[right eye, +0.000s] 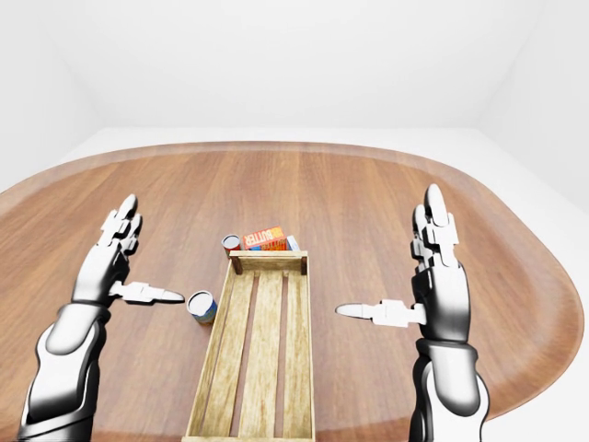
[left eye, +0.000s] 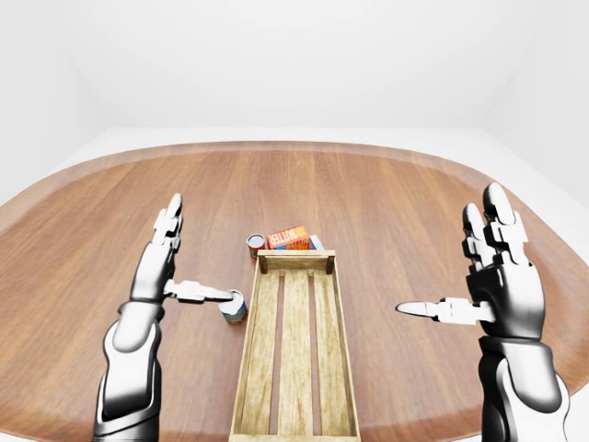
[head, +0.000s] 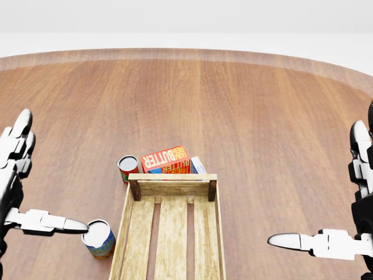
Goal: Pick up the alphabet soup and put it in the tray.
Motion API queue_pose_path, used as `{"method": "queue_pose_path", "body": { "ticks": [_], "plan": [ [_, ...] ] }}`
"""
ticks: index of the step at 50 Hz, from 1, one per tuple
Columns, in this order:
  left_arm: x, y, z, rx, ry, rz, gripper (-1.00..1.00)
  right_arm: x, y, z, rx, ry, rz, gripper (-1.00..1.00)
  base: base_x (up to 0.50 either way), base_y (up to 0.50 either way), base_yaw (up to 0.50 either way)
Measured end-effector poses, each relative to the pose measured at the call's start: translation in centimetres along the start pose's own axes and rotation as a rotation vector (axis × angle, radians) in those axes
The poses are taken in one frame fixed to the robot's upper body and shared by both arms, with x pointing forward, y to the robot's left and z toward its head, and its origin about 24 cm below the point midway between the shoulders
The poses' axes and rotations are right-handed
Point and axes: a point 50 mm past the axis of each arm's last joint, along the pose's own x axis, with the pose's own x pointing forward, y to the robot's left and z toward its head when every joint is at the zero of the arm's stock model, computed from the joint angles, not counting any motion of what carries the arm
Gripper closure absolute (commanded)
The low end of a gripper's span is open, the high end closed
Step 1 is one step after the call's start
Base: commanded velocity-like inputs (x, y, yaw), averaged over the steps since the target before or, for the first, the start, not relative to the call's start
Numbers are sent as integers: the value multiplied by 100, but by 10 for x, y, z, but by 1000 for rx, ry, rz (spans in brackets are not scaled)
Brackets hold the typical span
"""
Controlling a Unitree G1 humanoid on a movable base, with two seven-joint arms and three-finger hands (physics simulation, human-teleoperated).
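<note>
The alphabet soup [head: 99,239], a can with a blue and orange label and a pale top, stands on the table just left of the wooden tray [head: 172,177]. It also shows in the left-eye view [left eye: 236,307]. My left hand [left eye: 189,262] is open, fingers raised, with its thumb tip reaching to the can's top edge. My right hand [left eye: 451,262] is open and empty, to the right of the tray, thumb pointing toward it. The tray is a long slatted crate with nothing in it.
A red can [head: 128,168], an orange butter box [head: 166,158] and a small white and blue box [head: 197,165] sit against the tray's top end. All rest on a large oval wooden table [head: 245,99] in a white room.
</note>
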Motion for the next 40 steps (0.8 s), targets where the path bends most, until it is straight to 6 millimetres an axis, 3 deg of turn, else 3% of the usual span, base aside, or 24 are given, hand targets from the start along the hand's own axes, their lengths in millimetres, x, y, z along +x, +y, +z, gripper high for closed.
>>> {"method": "queue_pose_path", "body": {
  "ticks": [23,33,40],
  "plan": [
    [37,-17,-41,482,288,-290,-100,-2,-1,4,15,-14,-1,-98,0,0,0],
    [27,22,49,559,-5,-292,-100,-1,0,2,12,-9,-13,-98,0,0,0],
    [20,29,73,614,-94,-240,-100,-1,0,2,13,-6,-18,-98,0,0,0]
  ]
}}
